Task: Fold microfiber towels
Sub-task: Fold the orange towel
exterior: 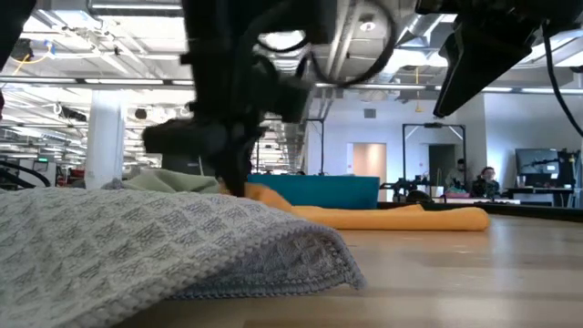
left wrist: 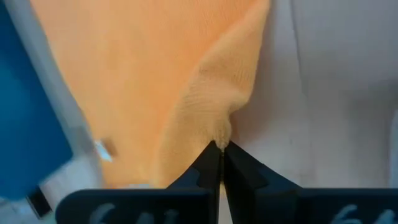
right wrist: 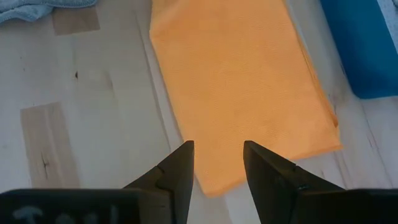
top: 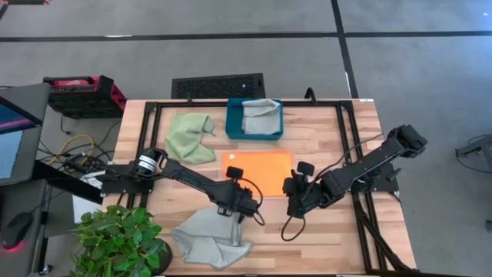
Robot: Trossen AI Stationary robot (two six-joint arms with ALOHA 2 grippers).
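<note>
We see the orange towel (top: 258, 171) lying folded flat mid-table, just in front of the teal tray (top: 234, 127), which holds a pale grey towel (top: 260, 115). The left gripper (left wrist: 221, 148) is clamped tight on the orange towel's near left corner — fabric bunches up into a small peak right at the fingertips. The right gripper (right wrist: 217, 163) hovers at the towel's near right corner, fingers spread apart with the cloth edge showing between them, gripping nothing that we can make out. The light green towel (top: 192, 135) sits crumpled left of the tray, and a second grey towel (top: 206, 236) lies rumpled at the table's front edge — it fills the low view's foreground. A potted plant (top: 115, 238) stands at the front left corner.
</note>
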